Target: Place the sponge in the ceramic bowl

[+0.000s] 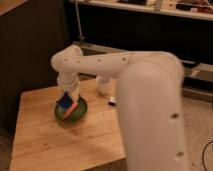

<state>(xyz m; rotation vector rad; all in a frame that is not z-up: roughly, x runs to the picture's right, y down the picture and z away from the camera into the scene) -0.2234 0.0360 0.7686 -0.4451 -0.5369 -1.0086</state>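
The dark-blue sponge (pixel 64 101) hangs just over the left part of the dark-green ceramic bowl (pixel 71 111) on the wooden table (pixel 45 135). My gripper (pixel 67 98) reaches down from the white arm and sits right at the sponge, over the bowl. An orange carrot-like item (pixel 73 107) lies in the bowl beside the sponge. The big white arm covers much of the table's right side.
A translucent whitish cup (pixel 103 86) stands behind the bowl, partly hidden by the arm. A bit of a flat white box (pixel 112 100) peeks out by the arm. Dark cabinets and a metal rail stand behind the table.
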